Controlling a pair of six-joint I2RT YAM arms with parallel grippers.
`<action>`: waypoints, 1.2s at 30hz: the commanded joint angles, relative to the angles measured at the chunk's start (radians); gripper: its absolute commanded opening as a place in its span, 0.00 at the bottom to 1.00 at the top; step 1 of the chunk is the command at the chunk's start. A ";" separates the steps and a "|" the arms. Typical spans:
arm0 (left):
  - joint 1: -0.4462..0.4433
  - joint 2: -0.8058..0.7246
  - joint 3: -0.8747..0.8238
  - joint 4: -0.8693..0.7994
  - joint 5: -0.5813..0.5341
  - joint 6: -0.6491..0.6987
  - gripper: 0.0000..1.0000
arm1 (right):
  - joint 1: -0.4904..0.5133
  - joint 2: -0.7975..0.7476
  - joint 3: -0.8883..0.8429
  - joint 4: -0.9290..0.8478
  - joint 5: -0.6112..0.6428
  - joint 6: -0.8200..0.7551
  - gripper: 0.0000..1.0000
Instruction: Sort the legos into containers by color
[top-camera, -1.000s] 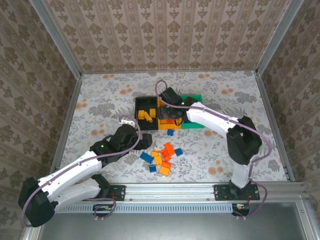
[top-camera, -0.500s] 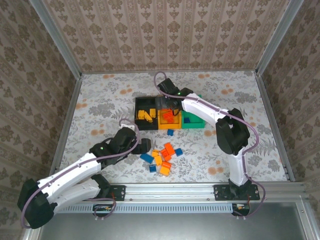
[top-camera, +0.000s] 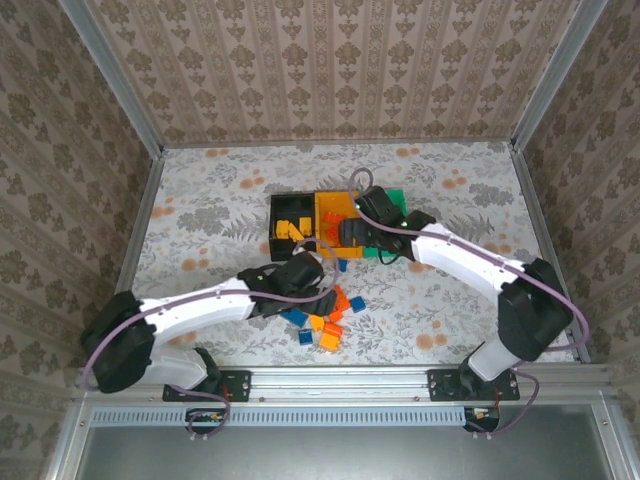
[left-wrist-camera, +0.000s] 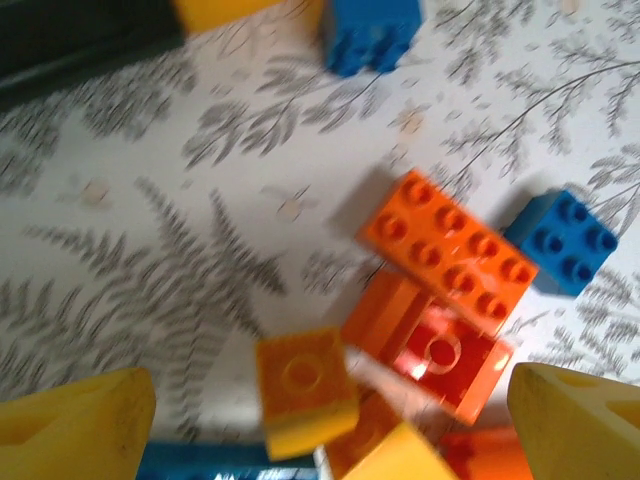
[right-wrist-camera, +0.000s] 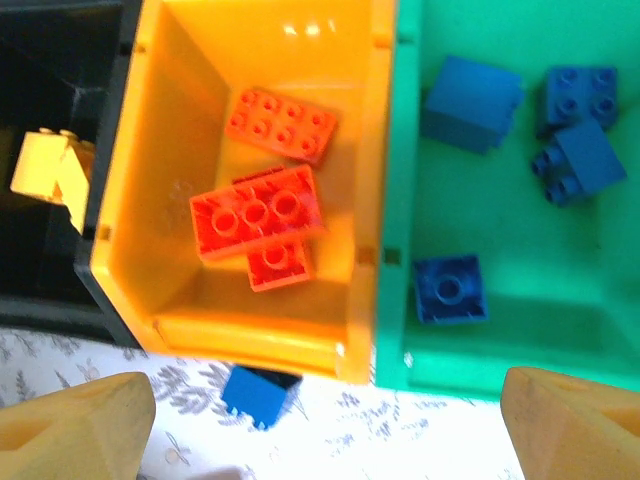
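The containers stand in a row: black bin (top-camera: 285, 222) (right-wrist-camera: 45, 60), orange-yellow bin (top-camera: 333, 212) (right-wrist-camera: 175, 150), green bin (top-camera: 392, 222) (right-wrist-camera: 510, 260). Red legos (right-wrist-camera: 262, 212) lie in the orange-yellow bin, blue legos (right-wrist-camera: 572, 160) in the green one, a yellow lego (right-wrist-camera: 48, 165) in the black one. My right gripper (top-camera: 348, 243) (right-wrist-camera: 325, 430) hangs open over the bins' front edge, above a loose blue lego (right-wrist-camera: 258, 392) (top-camera: 341, 265). My left gripper (top-camera: 322, 290) (left-wrist-camera: 330, 430) is open over the loose pile: an orange lego (left-wrist-camera: 450, 250), a yellow-orange lego (left-wrist-camera: 300, 385), a blue lego (left-wrist-camera: 565, 240).
The floral tabletop (top-camera: 200, 215) is fenced by a metal frame (top-camera: 135, 235) and papered walls. The mounting rail (top-camera: 340, 380) runs along the near edge, just below the pile.
My left arm has swung right, from beside the pile to over it. My right gripper has opened and moved right from over the orange-yellow bin toward the green bin.
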 joint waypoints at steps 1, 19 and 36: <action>-0.015 0.082 0.057 0.087 -0.038 0.086 0.91 | -0.003 -0.088 -0.056 0.025 0.010 0.034 0.91; -0.135 0.400 0.327 0.037 0.022 0.388 0.73 | -0.137 -0.354 -0.276 0.018 -0.031 0.063 0.92; -0.176 0.503 0.330 0.024 -0.014 0.416 0.41 | -0.245 -0.448 -0.245 -0.023 -0.048 0.040 0.93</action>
